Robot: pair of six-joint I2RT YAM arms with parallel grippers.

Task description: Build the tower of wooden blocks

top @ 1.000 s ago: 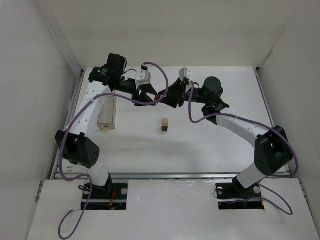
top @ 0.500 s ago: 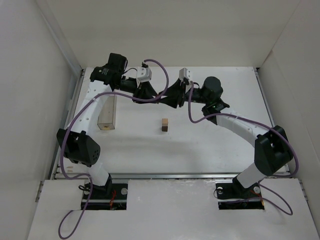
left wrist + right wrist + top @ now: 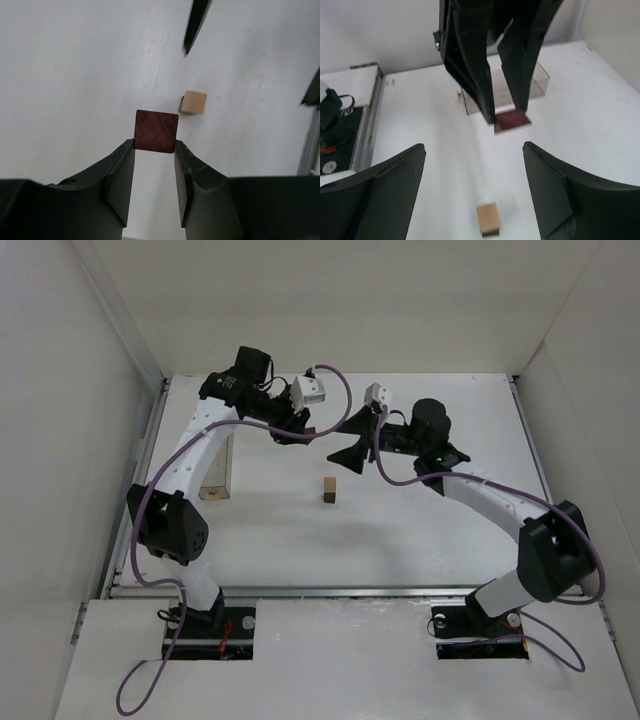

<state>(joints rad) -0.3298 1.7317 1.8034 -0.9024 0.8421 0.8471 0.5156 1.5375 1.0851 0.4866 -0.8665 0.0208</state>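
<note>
My left gripper (image 3: 155, 145) is shut on the maroon square piece (image 3: 156, 131), pinched at the fingertips above the table. Below and beyond it, the pale tan cube (image 3: 193, 102) rests on the dark brown block (image 3: 490, 231) mid-table, seen from above as a small stack (image 3: 329, 490). My right gripper (image 3: 474, 147) is open and empty, facing the left gripper's fingers (image 3: 470, 75) and the maroon piece (image 3: 512, 120). In the top view the left gripper (image 3: 303, 433) and right gripper (image 3: 340, 458) hang close together behind the stack.
A clear rectangular plastic box (image 3: 215, 470) stands at the left, under the left arm, and shows behind the left fingers as a clear box (image 3: 537, 80). White walls enclose the table on three sides.
The right gripper has opened and drawn back from the maroon piece, which stays in the left gripper. The left gripper narrowed onto the piece and its wrist shifted right.
</note>
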